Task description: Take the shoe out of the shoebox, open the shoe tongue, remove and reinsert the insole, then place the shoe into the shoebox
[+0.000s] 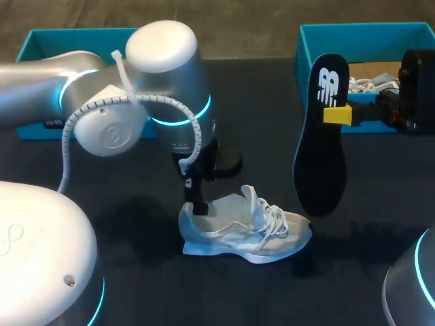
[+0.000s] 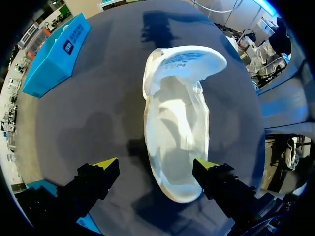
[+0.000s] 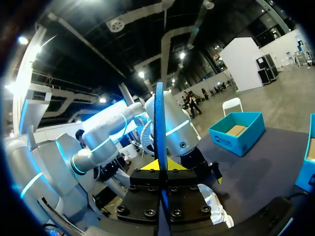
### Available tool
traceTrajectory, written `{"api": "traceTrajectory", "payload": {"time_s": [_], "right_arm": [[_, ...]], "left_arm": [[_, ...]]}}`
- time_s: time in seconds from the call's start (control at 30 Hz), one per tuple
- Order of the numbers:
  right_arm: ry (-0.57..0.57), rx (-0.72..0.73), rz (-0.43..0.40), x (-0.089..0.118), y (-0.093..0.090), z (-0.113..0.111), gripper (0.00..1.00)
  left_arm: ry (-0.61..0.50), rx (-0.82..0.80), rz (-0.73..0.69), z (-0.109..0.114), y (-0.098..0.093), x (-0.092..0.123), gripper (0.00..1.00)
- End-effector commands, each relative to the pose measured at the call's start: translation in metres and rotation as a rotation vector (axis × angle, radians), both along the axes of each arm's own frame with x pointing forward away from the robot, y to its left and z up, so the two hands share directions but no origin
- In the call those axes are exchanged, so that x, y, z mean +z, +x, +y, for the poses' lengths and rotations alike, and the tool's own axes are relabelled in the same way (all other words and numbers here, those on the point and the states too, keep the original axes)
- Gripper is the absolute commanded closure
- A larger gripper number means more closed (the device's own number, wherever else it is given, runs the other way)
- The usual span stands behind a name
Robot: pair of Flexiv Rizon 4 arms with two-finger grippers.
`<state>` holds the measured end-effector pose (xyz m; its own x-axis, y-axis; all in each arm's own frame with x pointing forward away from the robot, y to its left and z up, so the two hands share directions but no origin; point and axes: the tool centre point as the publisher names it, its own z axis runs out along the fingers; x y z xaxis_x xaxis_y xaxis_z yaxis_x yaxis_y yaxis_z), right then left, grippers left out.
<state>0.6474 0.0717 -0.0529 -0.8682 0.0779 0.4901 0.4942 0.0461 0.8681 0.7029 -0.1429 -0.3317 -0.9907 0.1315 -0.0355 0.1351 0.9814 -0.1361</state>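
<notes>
So the shoe [image 1: 245, 227] is out of the box and sits on its sole on the dark surface [image 1: 122, 272], about in the middle. Its toe points toward my right side. In the left wrist view the tongue [image 2: 184, 59] is flopped wide open at the far end of the shoe, inner side up.

The left gripper [image 1: 198, 204] is down at the heel. Its fingers are spread wide with the heel end between the yellow tips. One tip is right at the shoe's edge and the other is clearly off it (so it isn't gripping anything).

The right gripper [image 1: 338, 114] is closed on the insole [image 1: 319, 136], pinching it partway along its length. The insole is black with a white logo. It hangs roughly upright in the air, and its lower end is near the toe of the shoe. In the right wrist view it shows edge-on, clamped between the fingers.

The teal shoebox [image 1: 360, 28] is at the far right of the surface, open, with some paper inside. A second teal box [image 2: 54, 54] sits at the far left.
</notes>
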Motion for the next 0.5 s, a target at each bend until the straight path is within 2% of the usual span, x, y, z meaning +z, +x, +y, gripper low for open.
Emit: {"api": "traceTrajectory", "payload": {"time_s": [0.03, 0.17, 0.33, 0.5], "right_arm": [[0.001, 0.000, -0.001, -0.001, 0.001, 0.001, 1.00], [0.001, 0.000, -0.001, -0.001, 0.001, 0.001, 1.00], [0.001, 0.000, -0.001, -0.001, 0.001, 0.001, 1.00], [0.001, 0.000, -0.001, -0.001, 0.001, 0.001, 1.00]], "left_arm": [[0.013, 0.005, -0.002, -0.016, 0.003, -0.014, 0.02], [0.013, 0.007, 0.002, -0.022, 0.005, -0.017, 0.09], [-0.003, 0.016, 0.001, -0.031, 0.008, -0.021, 0.09], [0.001, 0.032, 0.004, -0.040, 0.015, -0.031, 0.14]]}}
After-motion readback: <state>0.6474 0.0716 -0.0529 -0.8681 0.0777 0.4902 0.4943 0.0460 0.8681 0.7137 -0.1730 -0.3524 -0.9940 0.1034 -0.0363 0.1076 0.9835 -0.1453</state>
